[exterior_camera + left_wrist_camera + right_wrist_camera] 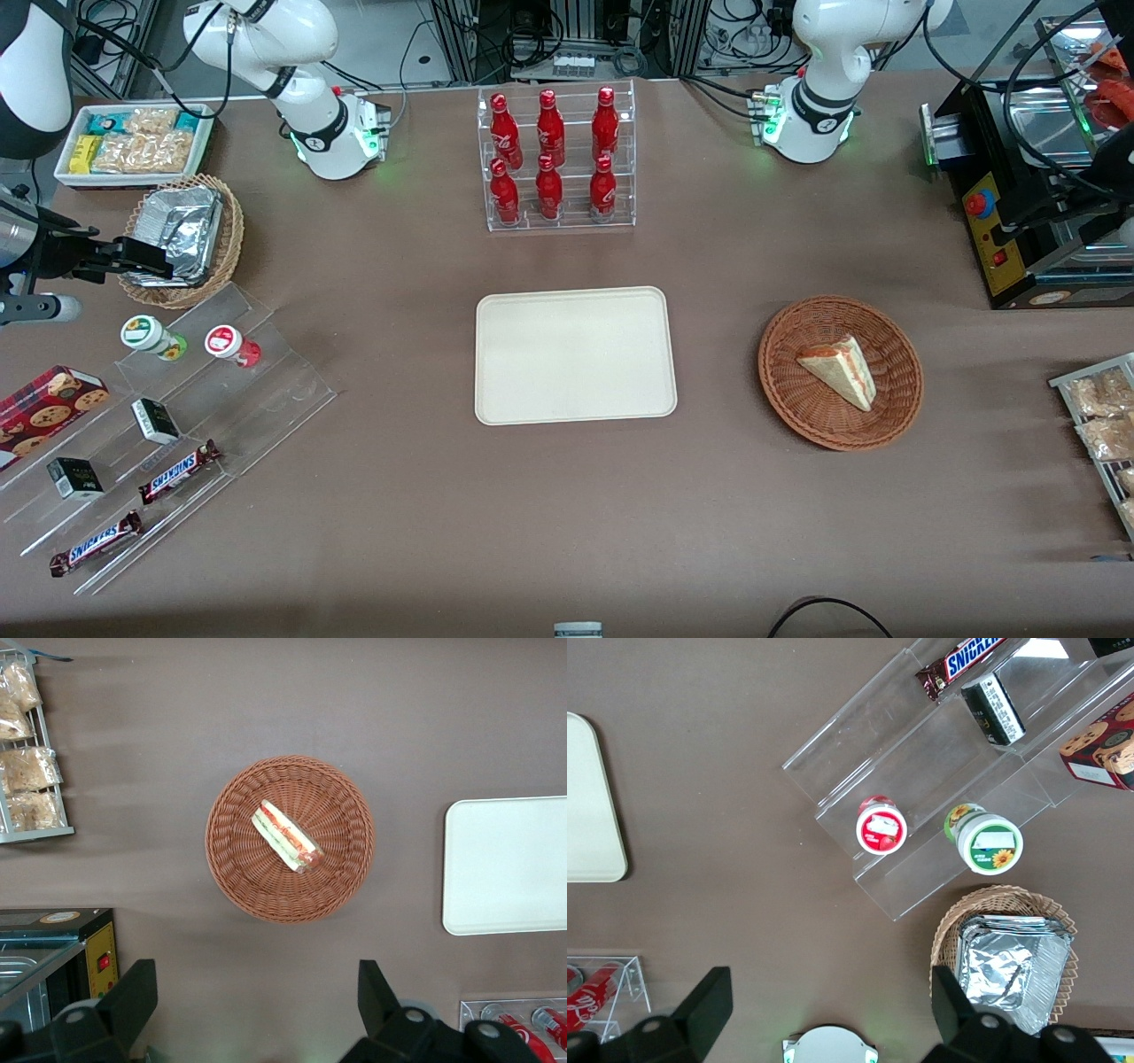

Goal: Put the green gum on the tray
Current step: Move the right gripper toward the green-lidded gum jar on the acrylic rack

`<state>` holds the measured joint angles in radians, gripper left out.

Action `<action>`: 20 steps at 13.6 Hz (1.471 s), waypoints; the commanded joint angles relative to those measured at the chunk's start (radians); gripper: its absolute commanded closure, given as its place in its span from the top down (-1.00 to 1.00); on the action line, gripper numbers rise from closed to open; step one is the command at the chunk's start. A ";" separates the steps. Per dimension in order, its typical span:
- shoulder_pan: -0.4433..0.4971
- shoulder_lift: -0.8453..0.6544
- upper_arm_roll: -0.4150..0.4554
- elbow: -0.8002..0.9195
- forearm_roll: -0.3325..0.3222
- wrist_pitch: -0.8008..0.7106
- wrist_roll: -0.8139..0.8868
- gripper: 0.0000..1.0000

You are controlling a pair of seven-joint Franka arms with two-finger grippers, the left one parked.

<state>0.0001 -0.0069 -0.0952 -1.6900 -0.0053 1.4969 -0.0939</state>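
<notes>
From the front we see the green gum [153,337] standing on the upper step of a clear acrylic riser [168,425] toward the working arm's end of the table, just beside the red-lidded bottle [232,345] on the next step down. The tray [575,355] lies flat in the middle of the table, well apart from the riser, nothing on it. The gripper [146,258] hangs high beside the wicker basket of foil packs [182,239], farther from the front camera than the gum, and holds nothing. Our right wrist view looks straight down and gives what the front cannot: the printed lid of the green gum [990,842], the red-lidded bottle [881,828] apart from it by a small gap, and both fingers [702,1008] spread wide with bare table between them. It also catches two rounded corners of the tray [589,806]. The front view shows the Snickers bars [180,470] on the lower steps and the cola bottle rack [554,158].
</notes>
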 commanded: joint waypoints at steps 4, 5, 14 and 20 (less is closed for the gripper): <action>0.006 0.021 -0.005 0.018 -0.016 -0.003 -0.006 1.00; 0.004 0.021 -0.006 0.007 -0.018 0.005 -0.027 1.00; -0.124 0.008 -0.020 -0.163 -0.030 0.232 -0.497 1.00; -0.213 0.015 -0.018 -0.321 -0.030 0.479 -0.789 1.00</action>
<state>-0.1890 0.0204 -0.1197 -1.9593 -0.0172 1.9125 -0.8166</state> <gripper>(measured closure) 0.000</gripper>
